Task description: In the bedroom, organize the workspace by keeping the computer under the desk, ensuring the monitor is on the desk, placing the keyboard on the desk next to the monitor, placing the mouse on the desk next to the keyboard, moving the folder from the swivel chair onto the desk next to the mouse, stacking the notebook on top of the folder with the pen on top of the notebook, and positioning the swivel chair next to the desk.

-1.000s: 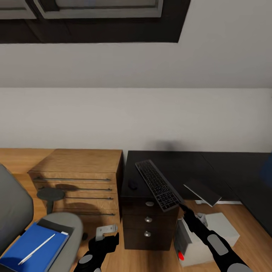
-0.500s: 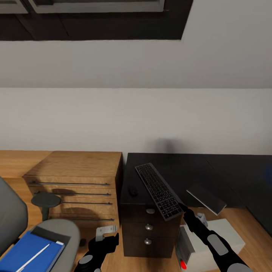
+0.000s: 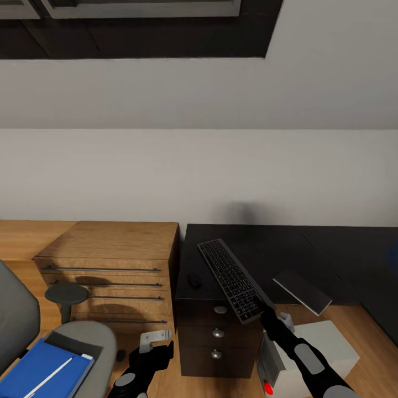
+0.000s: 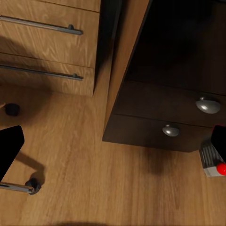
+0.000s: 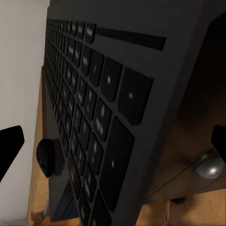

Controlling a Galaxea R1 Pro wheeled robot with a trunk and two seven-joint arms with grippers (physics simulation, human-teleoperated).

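Change: right gripper (image 3: 264,310) has moved slightly left, in over the keyboard's near end, since a second ago.
Left gripper (image 3: 157,349): low before the drawers, fingers spread wide, holding nothing.
Mouse (image 3: 194,279): on the worktop (image 3: 276,251), left of the keyboard.
Keyboard (image 3: 231,278): near end overhanging the worktop edge, between the right gripper's wide-open fingers, not clamped.

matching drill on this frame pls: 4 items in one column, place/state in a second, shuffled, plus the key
Items:
1. keyboard
2. mouse
3. folder
4. computer

Places/states:
A. on the floor beside the dark drawer unit, red dot on its front
B. lying on the swivel chair seat, pen on top
C. near end at the right gripper, far end over the desk
D. alone on the black desk top near its left edge

Pairs: 1-C, 2-D, 3-B, 4-A
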